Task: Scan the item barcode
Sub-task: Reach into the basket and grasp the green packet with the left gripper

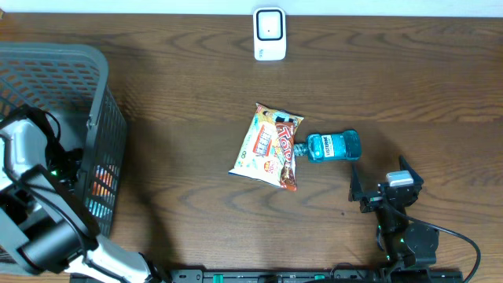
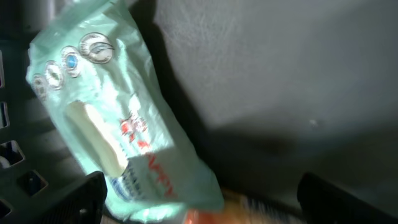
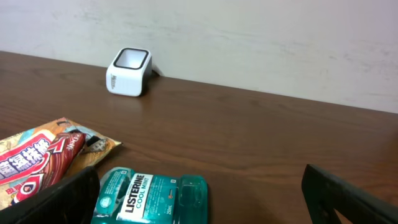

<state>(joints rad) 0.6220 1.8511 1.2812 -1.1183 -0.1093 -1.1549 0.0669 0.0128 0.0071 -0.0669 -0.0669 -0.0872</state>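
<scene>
Btl (image 1: 334, 146) reads LISTERINE COOL MINT, at 11 o'clock of R pincer (image 1: 383, 187), spread wide; L pincer (image 2: 214, 200) wide too.

A dark wood-grain table (image 1: 157, 63) runs up to a pale, faintly mottled wall (image 3: 249, 37), probably plaster.

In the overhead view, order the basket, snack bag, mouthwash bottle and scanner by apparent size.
Largest to smallest:
grey basket
snack bag
mouthwash bottle and white scanner, which look too alike to rank
</scene>
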